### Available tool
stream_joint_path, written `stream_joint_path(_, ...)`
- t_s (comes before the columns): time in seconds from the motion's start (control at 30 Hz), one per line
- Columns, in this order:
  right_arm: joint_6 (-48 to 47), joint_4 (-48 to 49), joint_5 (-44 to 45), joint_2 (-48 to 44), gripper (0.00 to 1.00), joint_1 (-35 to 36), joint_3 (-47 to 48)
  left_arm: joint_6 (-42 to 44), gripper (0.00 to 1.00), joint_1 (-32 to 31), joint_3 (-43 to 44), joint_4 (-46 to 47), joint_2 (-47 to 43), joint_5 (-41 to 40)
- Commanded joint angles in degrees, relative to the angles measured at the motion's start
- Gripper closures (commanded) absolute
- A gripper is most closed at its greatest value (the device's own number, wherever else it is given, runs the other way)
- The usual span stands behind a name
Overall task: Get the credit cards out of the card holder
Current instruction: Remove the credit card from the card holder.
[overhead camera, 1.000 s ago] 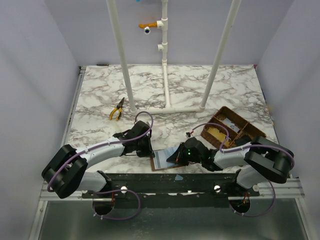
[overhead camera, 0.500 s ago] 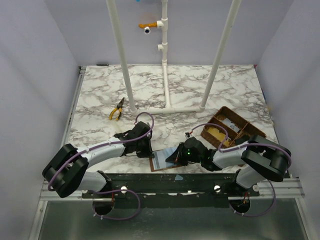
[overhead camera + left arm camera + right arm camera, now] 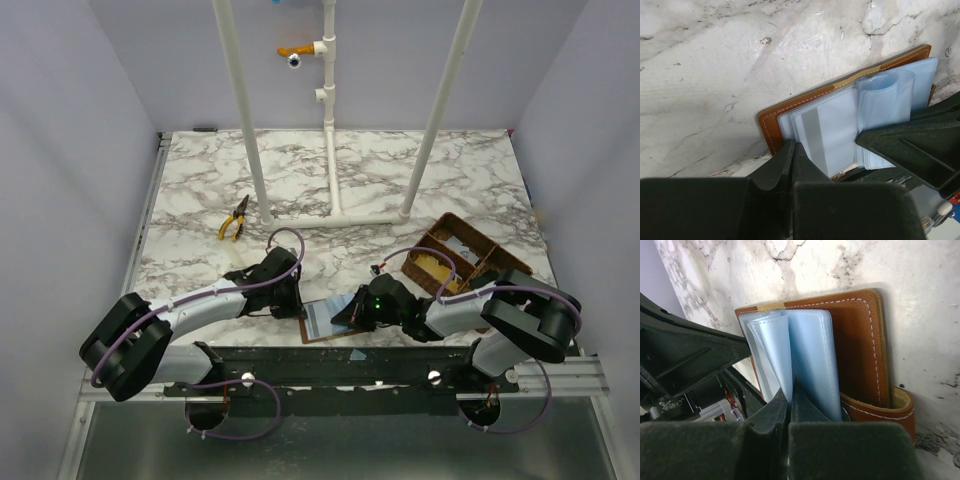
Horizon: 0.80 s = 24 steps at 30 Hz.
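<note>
I see the card holder (image 3: 322, 320) lying open at the near edge of the marble tabletop (image 3: 360, 175), its blue-grey inside facing up. My left pincer (image 3: 299, 305) sits at its left side and my right pincer (image 3: 345, 313) at its right; both arms reach low toward the middle, and their fingertips show at the card holder. A green light glows on the right wrist. To the right, the brown woven basket (image 3: 424, 240) holds a yellowish card (image 3: 428, 264) in one compartment and a pale grey card (image 3: 462, 243) in another. Yellow-handled pliers (image 3: 235, 220) lie far left, just beside the white pipe frame (image 3: 365, 218).
</note>
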Motion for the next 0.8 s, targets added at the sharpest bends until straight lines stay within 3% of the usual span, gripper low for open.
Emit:
stream_joint_path(0.0, -0.48, -4.49, -0.22, 2.49, 0.99, -0.24, -1.21, 0.84, 1.0, -0.22, -0.7, -0.69, 0.75, -0.98)
stream_joint_path(0.53, -0.8, -3.08, -1.4, 4.45, 0.99, -0.23, -0.66, -0.97, 1.0, -0.61, -0.82, 9.04, 2.73, 8.16)
stream_joint_path(0.7, -1.55, -4.63, -1.27, 3.61, 0.99, -0.24, 0.14, -0.72, 1.0, -0.65, -0.18, 8.78, 4.22, 8.01)
stream_joint_path(0.77, -2.0, -6.42, -0.74, 1.96, 0.95, -0.24, 0.75, -0.61, 1.0, -0.65, 0.18, 7.02, 5.68, 6.65)
